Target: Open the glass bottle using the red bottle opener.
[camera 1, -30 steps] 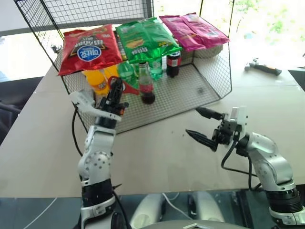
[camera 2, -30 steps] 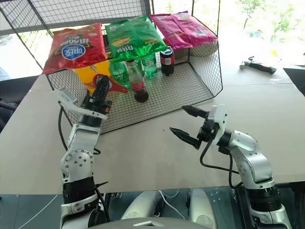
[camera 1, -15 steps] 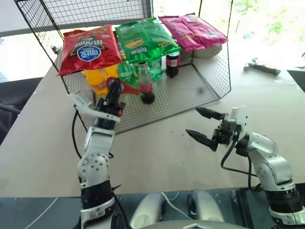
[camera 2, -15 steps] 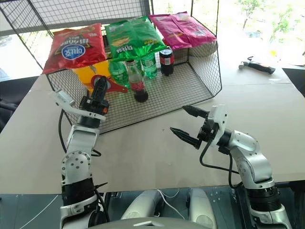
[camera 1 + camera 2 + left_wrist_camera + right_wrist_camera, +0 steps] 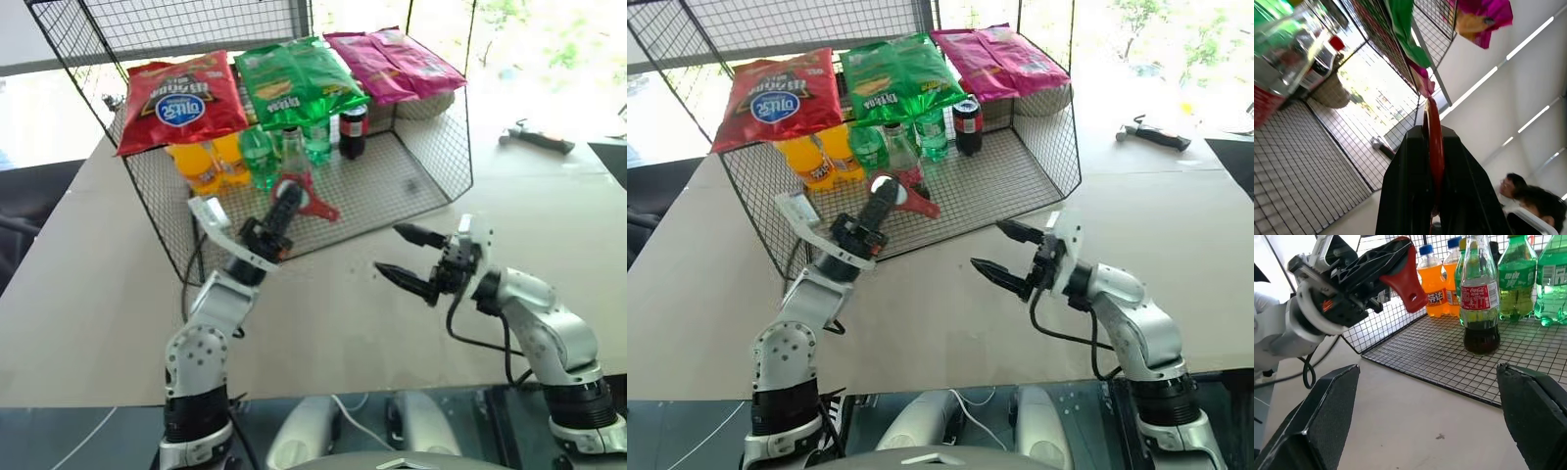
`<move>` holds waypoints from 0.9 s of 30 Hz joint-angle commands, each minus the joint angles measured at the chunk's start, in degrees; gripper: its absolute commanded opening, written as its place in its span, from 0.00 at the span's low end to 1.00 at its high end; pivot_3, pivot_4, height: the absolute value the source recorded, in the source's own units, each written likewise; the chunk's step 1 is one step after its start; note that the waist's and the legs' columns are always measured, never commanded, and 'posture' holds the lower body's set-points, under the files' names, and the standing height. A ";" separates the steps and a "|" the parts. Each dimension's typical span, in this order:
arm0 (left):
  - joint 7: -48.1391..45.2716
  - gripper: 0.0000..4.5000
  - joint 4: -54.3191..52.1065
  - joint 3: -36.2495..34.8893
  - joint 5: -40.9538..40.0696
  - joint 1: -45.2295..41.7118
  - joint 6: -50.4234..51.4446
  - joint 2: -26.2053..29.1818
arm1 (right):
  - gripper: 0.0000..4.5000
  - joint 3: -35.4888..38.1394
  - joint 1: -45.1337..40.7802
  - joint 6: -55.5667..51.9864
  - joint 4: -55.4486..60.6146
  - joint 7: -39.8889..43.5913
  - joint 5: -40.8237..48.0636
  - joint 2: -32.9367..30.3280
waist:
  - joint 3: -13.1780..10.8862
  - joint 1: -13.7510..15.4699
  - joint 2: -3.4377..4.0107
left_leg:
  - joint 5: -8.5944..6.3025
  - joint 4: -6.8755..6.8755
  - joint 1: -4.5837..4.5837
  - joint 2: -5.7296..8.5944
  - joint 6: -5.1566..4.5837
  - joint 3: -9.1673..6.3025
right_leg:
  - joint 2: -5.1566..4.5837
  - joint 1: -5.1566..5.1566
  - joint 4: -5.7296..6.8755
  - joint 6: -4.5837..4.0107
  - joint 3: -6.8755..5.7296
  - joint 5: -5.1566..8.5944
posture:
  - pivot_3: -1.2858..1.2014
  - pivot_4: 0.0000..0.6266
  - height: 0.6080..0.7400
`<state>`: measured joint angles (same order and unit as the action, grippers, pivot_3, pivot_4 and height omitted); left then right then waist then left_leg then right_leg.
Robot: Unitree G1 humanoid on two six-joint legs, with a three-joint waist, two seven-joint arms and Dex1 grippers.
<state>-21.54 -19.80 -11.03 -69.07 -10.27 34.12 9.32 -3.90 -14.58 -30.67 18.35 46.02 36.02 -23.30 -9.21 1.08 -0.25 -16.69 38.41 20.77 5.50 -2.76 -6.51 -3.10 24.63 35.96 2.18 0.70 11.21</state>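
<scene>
The glass bottle [image 5: 1479,293], dark cola with a red label band, stands upright on the wire floor of the basket [image 5: 392,191] near its front. My left gripper [image 5: 287,199] is shut on the red bottle opener [image 5: 313,202], whose handle sticks out past the fingertips. Gripper and opener hover just in front of the bottle and hide its lower part in the head views. The opener [image 5: 1406,279] hangs in front of the bottle, apart from it. My right gripper [image 5: 387,249] is open wide over the table, in front of the basket, with nothing between its fingers.
Red [image 5: 181,98], green [image 5: 294,78] and pink [image 5: 397,64] snack bags lie across the basket top. Orange soda bottles [image 5: 201,162], green plastic bottles [image 5: 260,152] and a squat dark red-capped bottle [image 5: 354,132] stand behind. A tool [image 5: 534,139] lies far right. People [image 5: 1528,200] are nearby.
My left gripper has swung to the right with the opener, from the basket's left front corner to just in front of the glass bottle, and its wrist has rolled. The right gripper has barely shifted.
</scene>
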 commanded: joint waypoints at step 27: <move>-11.86 0.00 1.79 4.52 -2.84 -1.26 11.91 7.60 | 0.20 0.39 -15.78 -32.21 0.12 3.34 25.85 -1.30 | 0.00 -0.33 0.00 | -0.02 -0.05 0.07 0.01 -0.03 -0.03 | -0.04 0.07 -0.04 -0.01 -0.02 0.00 | 0.52 0.24 0.96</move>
<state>-33.82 -18.35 -6.45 -73.25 -12.18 45.66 15.96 -4.26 -28.48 -63.14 15.97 46.26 58.67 -24.72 -9.20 0.74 -0.25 -16.70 38.35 20.84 5.51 -2.79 -6.54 -3.14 24.70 35.93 2.17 0.68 11.21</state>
